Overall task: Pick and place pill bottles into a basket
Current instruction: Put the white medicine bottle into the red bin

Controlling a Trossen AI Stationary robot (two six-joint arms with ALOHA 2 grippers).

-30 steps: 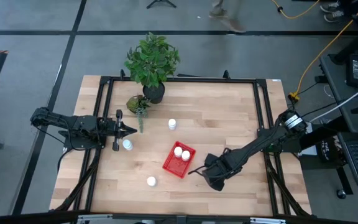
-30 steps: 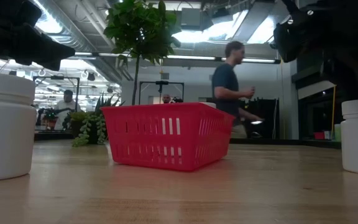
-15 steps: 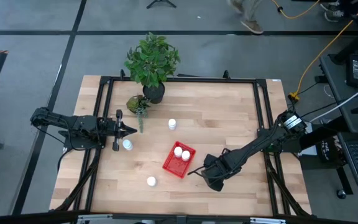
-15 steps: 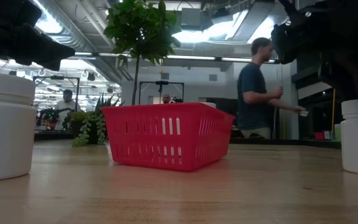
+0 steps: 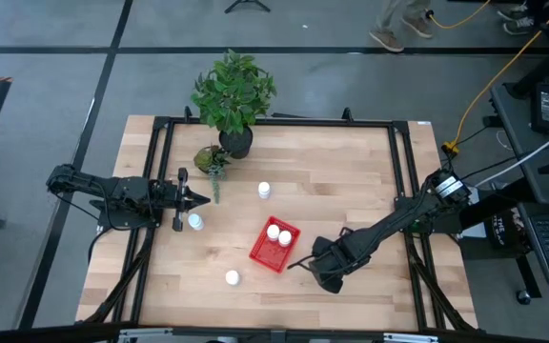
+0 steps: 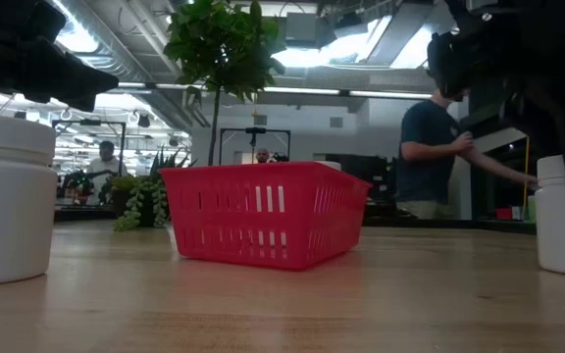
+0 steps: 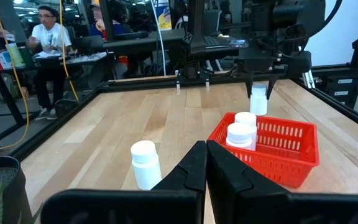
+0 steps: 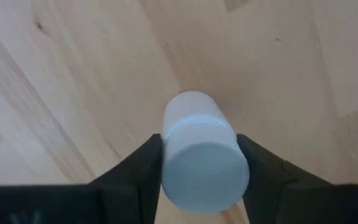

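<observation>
I'm looking down on a pale wooden table (image 5: 332, 181) with a black frame around its edges. A leafy green plant in a dark pot (image 5: 233, 93) is standing at its far edge, a smaller trailing plant (image 5: 211, 158) sitting just beside it. Beyond the table, a person in a dark shirt (image 6: 430, 147) is reaching sideways, and another person in white (image 7: 47, 38) is sitting at a desk.

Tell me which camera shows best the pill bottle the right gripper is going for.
The right wrist view: the pill bottle fills it, standing on the table between the right gripper's fingers. The left wrist view shows it far off beyond the basket. The low view shows it at the picture's edge. From the high view, the arm hides it.
</observation>
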